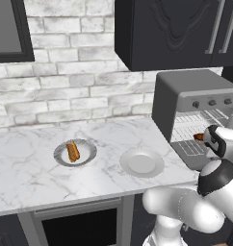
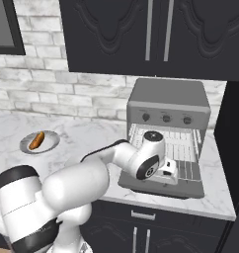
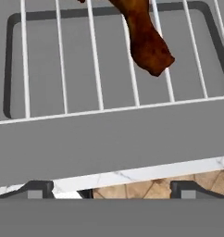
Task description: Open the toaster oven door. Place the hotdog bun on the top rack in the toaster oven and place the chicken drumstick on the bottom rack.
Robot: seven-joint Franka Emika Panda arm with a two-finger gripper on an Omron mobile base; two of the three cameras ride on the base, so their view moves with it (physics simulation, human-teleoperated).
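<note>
your gripper (image 3: 109, 187) is spread wide with nothing in it, hanging just over the dropped toaster oven door (image 3: 109, 143). the chicken drumstick (image 3: 144, 39) is lying on a wire rack (image 3: 63, 60) inside the toaster oven (image 1: 195, 91), can't tell which rack. the hotdog bun (image 1: 72, 151) sits in a bowl (image 1: 87, 146) on the marble counter (image 1: 27, 158), beside a white plate (image 1: 142, 162).

Reddish-brown chicken drumstick (image 3: 146, 39), orange-tan hotdog bun (image 1: 72, 151), dark grey toaster oven (image 2: 168, 101), white marbled counter (image 1: 36, 163).
</note>
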